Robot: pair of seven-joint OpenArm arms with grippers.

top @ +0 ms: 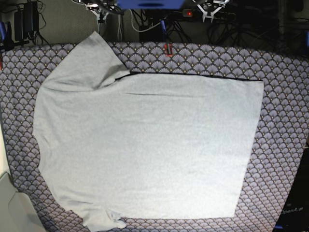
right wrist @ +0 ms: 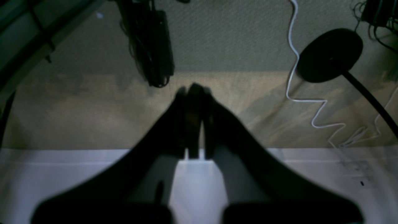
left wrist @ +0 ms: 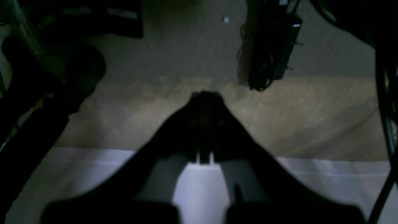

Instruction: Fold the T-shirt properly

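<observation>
On the purple-grey fan-scale patterned cloth (top: 285, 106), the large plain light grey T-shirt (top: 145, 145) is laid flat, unfolded; every fold remains. Left gripper (left wrist: 205, 96) and right gripper (right wrist: 193, 90) are closed, empty.

Below me the T-shirt (top: 145, 145) is plain light grey. It lies on my worktop's cloth (top: 285, 96), purple-grey with a fan-scale pattern. My left pincer (left wrist: 206, 95) and right pincer (right wrist: 192, 88) show black.
</observation>
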